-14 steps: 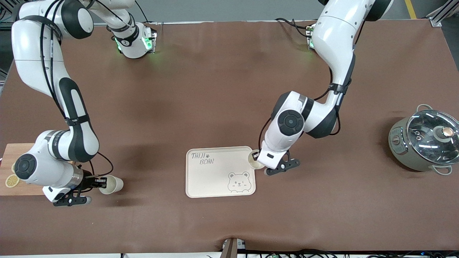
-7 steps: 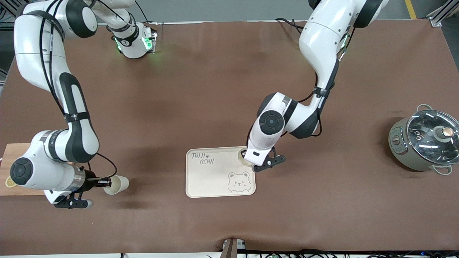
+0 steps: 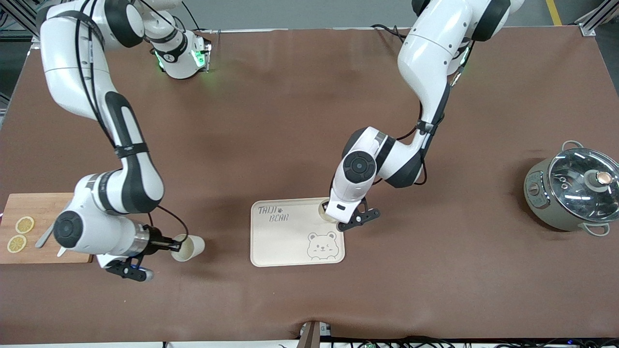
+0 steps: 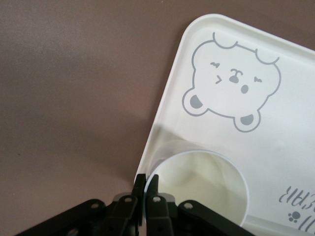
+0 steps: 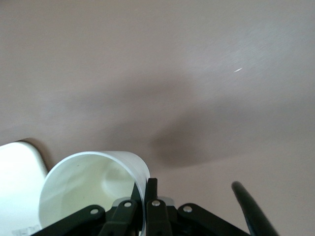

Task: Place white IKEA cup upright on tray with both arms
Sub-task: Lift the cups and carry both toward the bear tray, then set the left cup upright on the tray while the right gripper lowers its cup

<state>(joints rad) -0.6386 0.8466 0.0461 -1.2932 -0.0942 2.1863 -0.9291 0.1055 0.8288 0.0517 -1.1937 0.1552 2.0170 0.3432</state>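
Observation:
Over the cream tray (image 3: 290, 241), at its corner toward the left arm's end, a white cup (image 3: 323, 211) is upright with its mouth up. My left gripper (image 3: 329, 211) is shut on its rim. In the left wrist view the jaws (image 4: 146, 179) pinch the cup's wall (image 4: 202, 189) just inside the tray's rim (image 4: 165, 113), near the bear drawing. My right gripper (image 3: 173, 245) is shut on the rim of a second white cup (image 3: 189, 247), which lies sideways over the brown table between the cutting board and the tray. The right wrist view shows that grip (image 5: 144, 184) on the cup (image 5: 88, 191).
A wooden cutting board (image 3: 48, 212) with lemon slices (image 3: 24, 224) lies at the right arm's end. A grey pot with a glass lid (image 3: 575, 191) stands at the left arm's end. The tray's corner (image 5: 15, 187) shows in the right wrist view.
The right arm has carried its sideways cup away from the cutting board toward the tray. The left arm has shifted its cup from the tray's edge inward over the corner.

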